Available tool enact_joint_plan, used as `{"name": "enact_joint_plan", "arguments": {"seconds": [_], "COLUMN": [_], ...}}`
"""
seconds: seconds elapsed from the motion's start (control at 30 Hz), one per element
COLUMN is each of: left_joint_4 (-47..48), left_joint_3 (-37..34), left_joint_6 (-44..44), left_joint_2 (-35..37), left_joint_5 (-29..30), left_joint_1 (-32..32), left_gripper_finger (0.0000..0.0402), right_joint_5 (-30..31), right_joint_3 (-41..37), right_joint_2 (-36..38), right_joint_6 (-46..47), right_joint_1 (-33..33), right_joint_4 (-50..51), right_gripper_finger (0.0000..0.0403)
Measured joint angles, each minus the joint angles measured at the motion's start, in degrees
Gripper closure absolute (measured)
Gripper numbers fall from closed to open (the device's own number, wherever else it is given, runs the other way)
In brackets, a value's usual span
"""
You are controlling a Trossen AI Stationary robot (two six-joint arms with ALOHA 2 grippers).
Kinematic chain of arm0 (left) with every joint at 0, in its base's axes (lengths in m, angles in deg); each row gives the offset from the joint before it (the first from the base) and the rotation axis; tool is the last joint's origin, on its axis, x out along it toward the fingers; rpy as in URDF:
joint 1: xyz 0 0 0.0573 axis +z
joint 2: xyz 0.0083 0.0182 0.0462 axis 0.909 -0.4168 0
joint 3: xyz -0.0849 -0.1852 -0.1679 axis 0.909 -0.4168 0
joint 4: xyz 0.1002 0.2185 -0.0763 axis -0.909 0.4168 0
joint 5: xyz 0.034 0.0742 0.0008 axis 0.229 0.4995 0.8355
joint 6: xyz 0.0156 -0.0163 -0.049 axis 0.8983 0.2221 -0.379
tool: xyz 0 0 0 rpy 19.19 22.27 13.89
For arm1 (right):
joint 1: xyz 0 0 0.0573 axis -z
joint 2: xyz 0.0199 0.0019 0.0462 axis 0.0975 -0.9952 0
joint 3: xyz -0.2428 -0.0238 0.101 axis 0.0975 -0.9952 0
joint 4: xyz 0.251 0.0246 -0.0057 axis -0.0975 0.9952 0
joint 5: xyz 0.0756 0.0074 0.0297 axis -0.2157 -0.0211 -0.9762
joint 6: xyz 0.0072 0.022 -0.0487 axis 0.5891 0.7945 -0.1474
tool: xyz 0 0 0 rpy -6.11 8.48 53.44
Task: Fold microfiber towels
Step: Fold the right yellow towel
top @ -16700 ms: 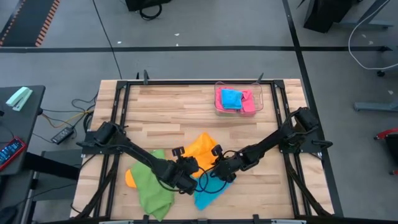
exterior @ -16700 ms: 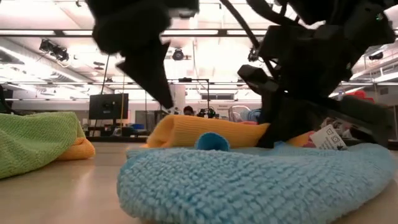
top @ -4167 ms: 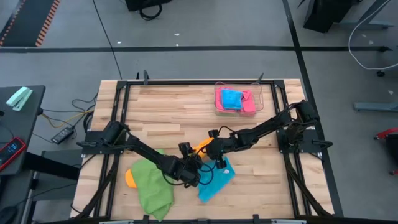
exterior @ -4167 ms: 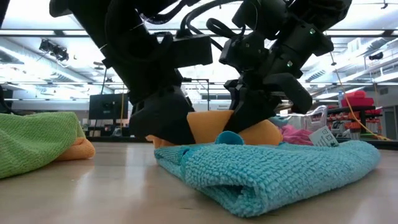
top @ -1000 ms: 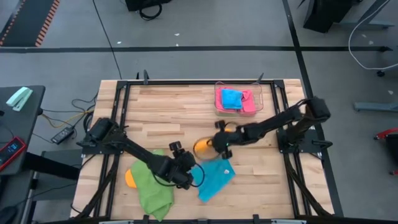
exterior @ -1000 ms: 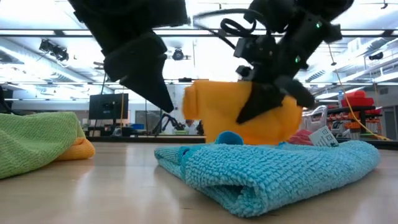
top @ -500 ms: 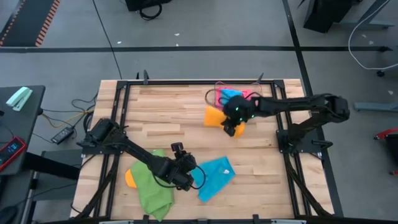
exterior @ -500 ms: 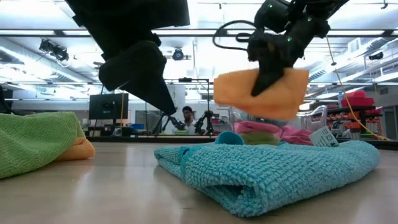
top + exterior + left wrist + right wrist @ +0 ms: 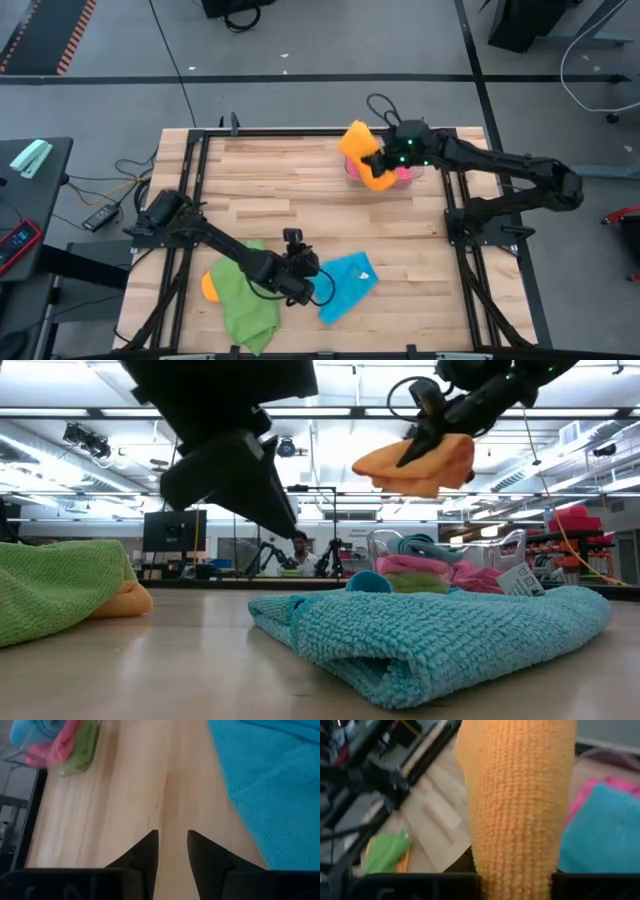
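The right arm reaches across the far right part of the worktop (image 9: 290,180), bent back at the elbow, which sticks out past the right edge, and its gripper (image 9: 382,157) hangs above the clear tray (image 9: 418,170) with the jaws closed on a folded orange towel (image 9: 360,150). In the low view that towel (image 9: 420,465) is lifted well clear of the surface, sagging a little under the dark fingers. The right wrist view is mostly filled by it (image 9: 520,800), with pink and blue cloth below and beside it.

The left arm lies low over the near part of the worktop, bent from its base at the left edge, and its gripper (image 9: 300,275) sits between the green towel (image 9: 240,300) and the blue towel (image 9: 345,285). The left wrist view shows its two dark fingers (image 9: 145,852) with a narrow gap between them, over bare wood and gripping nothing, the blue towel (image 9: 260,785) just beside them.

The blue towel lies folded on the near centre. The green towel is bunched at the near left, with an orange cloth (image 9: 208,285) showing under its left edge. The tray holds pink and blue towels.

The worktop is pale wooden planks in a black frame, on a grey floor with cables. The low view looks into a large hall with ceiling lights, a monitor (image 9: 173,530) and a person (image 9: 301,545) far behind
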Motion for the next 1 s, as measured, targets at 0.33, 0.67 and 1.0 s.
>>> {"name": "enact_joint_plan", "arguments": {"seconds": [0.33,0.67,1.0], "left_joint_4": [-0.9,-2.0,-9.8], "left_joint_3": [0.0,0.0,0.0], "left_joint_6": [2.8,6.2,14.5], "left_joint_2": [0.0,0.0,-0.1], "left_joint_5": [0.0,0.0,0.0], "left_joint_1": [1.8,2.4,6.2], "left_gripper_finger": [0.0291,0.0294,0.0294], "right_joint_5": [-0.8,-0.9,4.9], "right_joint_3": [-0.6,-7.3,-8.0], "right_joint_2": [-0.2,8.0,18.6], "right_joint_6": [1.4,4.2,5.4], "right_joint_1": [8.8,13.5,13.4], "right_joint_4": [1.5,6.9,18.9], "right_gripper_finger": [0.0365,0.0365,0.0365]}}
